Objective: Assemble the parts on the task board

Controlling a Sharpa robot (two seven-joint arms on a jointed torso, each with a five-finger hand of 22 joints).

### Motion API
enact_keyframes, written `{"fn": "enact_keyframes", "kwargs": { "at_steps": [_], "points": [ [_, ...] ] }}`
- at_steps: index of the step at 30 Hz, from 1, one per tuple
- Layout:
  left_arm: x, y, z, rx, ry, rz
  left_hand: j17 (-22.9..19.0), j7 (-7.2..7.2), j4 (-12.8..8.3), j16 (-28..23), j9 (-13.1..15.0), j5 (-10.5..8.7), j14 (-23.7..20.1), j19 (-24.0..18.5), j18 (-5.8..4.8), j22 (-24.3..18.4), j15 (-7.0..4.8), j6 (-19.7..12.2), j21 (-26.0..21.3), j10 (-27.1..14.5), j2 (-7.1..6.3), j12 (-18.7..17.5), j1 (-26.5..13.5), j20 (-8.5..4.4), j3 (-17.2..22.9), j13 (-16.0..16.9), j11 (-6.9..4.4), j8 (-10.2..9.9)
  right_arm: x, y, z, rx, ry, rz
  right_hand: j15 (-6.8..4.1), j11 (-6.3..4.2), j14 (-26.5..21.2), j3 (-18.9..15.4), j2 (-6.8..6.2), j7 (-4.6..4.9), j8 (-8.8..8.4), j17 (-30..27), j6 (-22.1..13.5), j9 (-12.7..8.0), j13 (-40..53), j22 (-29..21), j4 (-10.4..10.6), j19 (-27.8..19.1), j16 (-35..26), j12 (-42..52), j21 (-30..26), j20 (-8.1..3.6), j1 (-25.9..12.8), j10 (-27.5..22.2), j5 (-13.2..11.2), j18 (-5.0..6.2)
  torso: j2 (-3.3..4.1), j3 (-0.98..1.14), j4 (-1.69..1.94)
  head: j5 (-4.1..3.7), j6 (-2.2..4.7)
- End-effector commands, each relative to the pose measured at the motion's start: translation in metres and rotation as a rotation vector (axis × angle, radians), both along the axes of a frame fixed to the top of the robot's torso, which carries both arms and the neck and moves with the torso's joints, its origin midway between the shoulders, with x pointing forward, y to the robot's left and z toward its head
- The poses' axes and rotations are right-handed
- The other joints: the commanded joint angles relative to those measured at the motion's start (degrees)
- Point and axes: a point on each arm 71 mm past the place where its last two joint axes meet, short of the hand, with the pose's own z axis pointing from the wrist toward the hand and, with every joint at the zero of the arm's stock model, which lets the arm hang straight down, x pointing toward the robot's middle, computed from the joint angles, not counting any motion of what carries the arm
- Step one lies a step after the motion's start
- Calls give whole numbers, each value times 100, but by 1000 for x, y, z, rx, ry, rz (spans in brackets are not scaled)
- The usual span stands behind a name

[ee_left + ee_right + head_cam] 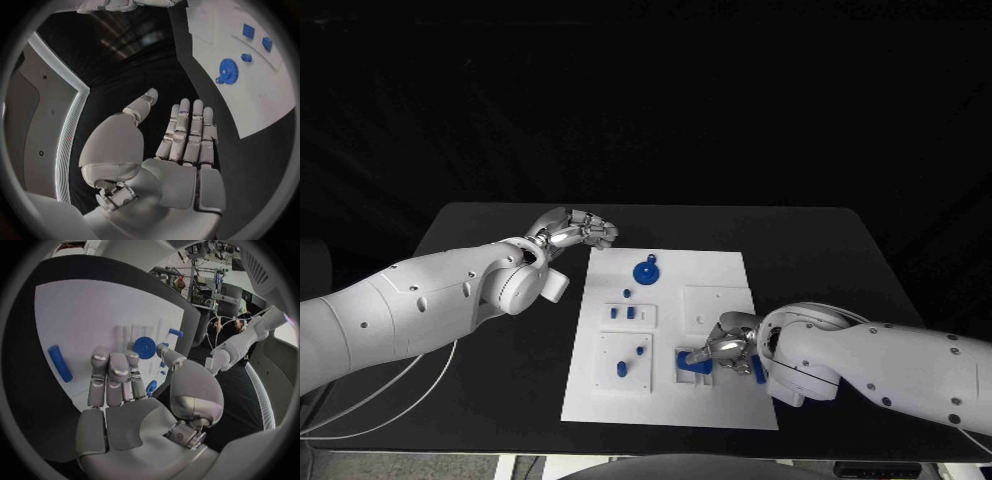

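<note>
Fingers (708, 352) of the right hand (726, 345) curl around a blue part (692, 362) on the task board (718, 280), maybe to fit it, while the left hand (574, 230) waits open over the desk (488, 230).

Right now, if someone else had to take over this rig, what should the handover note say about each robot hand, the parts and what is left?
Left robot hand: open, holding nothing, fingers straight, over the black table beside the far left corner of the task board.
Right robot hand: low over the board's near right area, at a blue part; whether it grips it cannot be told.
Parts: blue gear on the far part of the board, small blue pieces mid-left, a blue cylinder lying loose.
Done: unclear. Left: seat the loose parts.
</note>
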Motion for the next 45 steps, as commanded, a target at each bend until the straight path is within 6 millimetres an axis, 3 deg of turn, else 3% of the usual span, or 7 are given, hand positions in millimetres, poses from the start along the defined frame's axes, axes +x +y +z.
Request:
{"fn": "enact_keyframes", "kwargs": {
  "at_steps": [1,22,29,36,38,40,45],
  "points": [
    [0,-2,1,-13,-1,-11,7,-12,-2,-21,-8,5,28,27,58,9,6,-32,-37,1,49,-9,-3,-2,-32,-8,20,14,-4,4,-1,-25,10,65,-28,-17,-17,-22,43,30,-41,6,78,-2,11,103,-36,-9,30,-34,22,-43,-12,22,-6,179,-1,5,-3,4,0],
    [-1,-1,1,-11,3,-10,14,-9,-7,-29,-12,5,27,28,57,12,7,-41,-43,-1,52,-9,0,-1,-38,-12,21,9,-10,12,-7,-53,21,133,-22,-13,-29,-48,89,34,-60,3,80,-4,23,97,-116,-33,18,-62,11,-44,5,10,-6,179,2,1,0,9,3],
    [-1,0,1,-11,4,-10,18,-6,1,-37,-15,4,24,28,55,14,10,-46,-48,-4,53,-11,-16,2,-47,-15,23,5,-11,14,-6,-37,16,139,-25,-19,-24,-68,212,26,-56,2,127,-3,36,97,-96,-42,18,-67,9,-38,-71,36,-6,179,3,0,2,18,-1],
    [-1,0,0,-11,6,-11,23,-3,15,-45,-18,6,22,28,54,16,12,-52,-54,-7,59,-11,-34,3,-54,-18,25,2,-10,16,-5,-19,0,123,-28,-22,-26,-147,178,22,-74,2,144,-17,46,97,-25,-51,16,-84,8,-30,-250,46,-6,179,4,2,0,17,4],
    [-1,0,1,-11,6,-13,26,-1,23,-49,-19,6,22,29,55,17,12,-56,-57,-8,62,-12,-44,4,-58,-20,25,-1,-10,17,-5,-19,3,124,-29,-21,-28,-295,237,18,-83,6,152,-23,53,100,59,-60,21,-90,10,-23,-459,52,-7,179,4,3,-1,16,6],
    [-1,0,1,-12,5,-12,31,1,42,-55,-22,5,22,29,53,19,13,-60,-62,-9,60,-12,-72,6,-68,-22,26,-3,-10,18,-5,-20,6,129,-41,-34,-47,-645,389,9,-99,19,152,-28,73,112,-10,-106,29,-102,17,-41,-670,41,-5,179,5,4,-2,17,8],
    [-1,0,1,-12,6,-12,43,8,98,-75,-30,7,17,26,54,22,15,-77,-78,-18,55,-15,-151,7,-96,-30,29,-14,-10,19,-5,-13,16,131,-66,-66,-95,-1431,742,-9,-147,40,152,-48,121,106,-415,-237,29,-143,-7,-132,-971,10,-12,179,3,2,-1,14,8]
  ]
}}
